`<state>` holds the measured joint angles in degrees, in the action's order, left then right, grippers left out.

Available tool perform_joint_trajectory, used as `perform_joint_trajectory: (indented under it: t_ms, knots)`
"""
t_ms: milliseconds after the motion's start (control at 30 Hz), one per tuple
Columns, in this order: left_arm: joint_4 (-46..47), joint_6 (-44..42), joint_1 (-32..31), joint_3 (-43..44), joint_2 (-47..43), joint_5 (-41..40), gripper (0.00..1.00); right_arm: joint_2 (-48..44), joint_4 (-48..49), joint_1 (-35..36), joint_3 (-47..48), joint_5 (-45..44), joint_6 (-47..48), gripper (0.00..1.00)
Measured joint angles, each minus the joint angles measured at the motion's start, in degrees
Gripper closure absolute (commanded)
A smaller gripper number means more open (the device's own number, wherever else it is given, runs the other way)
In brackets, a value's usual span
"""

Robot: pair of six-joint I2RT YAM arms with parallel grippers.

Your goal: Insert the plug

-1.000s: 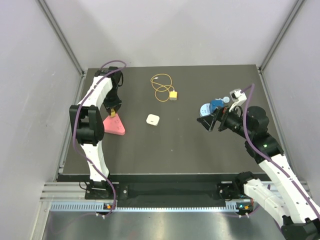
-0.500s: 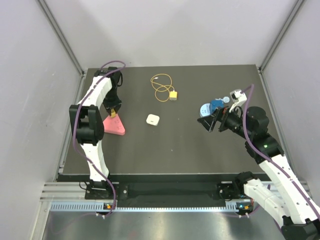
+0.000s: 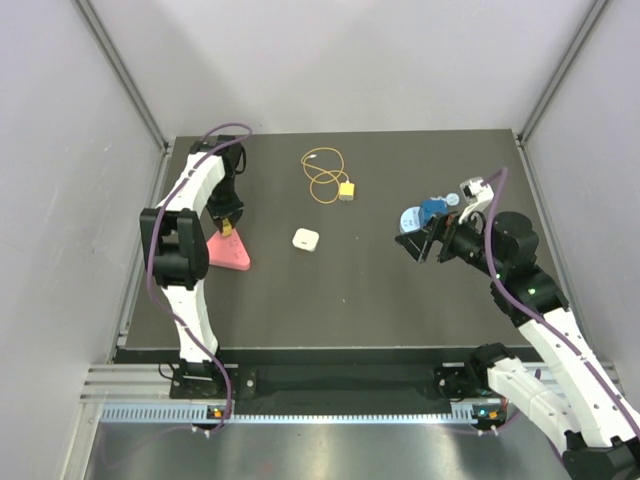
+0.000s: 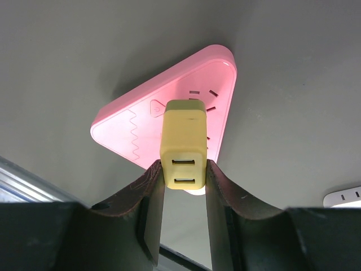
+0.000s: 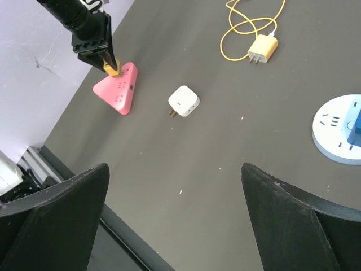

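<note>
The plug (image 5: pixel 263 49), a smooth, squarish, corded yellow adapter, lies upper right in the right wrist view, which alone shows its prongs aimed lower left; the left gripper (image 4: pixel 184 169) clamps a two-port yellow block (image 4: pixel 184 130) above a pink triangular socket strip (image 4: pixel 127 121), and the right gripper (image 5: pixel 174 169) is spread wide.

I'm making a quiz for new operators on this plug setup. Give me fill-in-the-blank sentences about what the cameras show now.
1. The left gripper is shut on a yellow block pointed at the ____ triangular power strip.
2. The right gripper holds nothing; its jaws stand ____.
3. The plug on its looped wire lies untouched, and nearer the arms lies a loose ____ adapter.

Missing words: pink; open; white.
</note>
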<state>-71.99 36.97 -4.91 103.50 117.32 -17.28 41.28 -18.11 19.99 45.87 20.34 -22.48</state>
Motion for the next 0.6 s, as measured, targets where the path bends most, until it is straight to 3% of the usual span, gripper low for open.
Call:
perform_joint_trajectory:
  t_ms: [600]
  knots:
    - [-0.37,-1.27,0.04,2.69,2.19,0.09,1.0,-0.02,-0.9,0.0,0.02,-1.27,0.48,0.0]
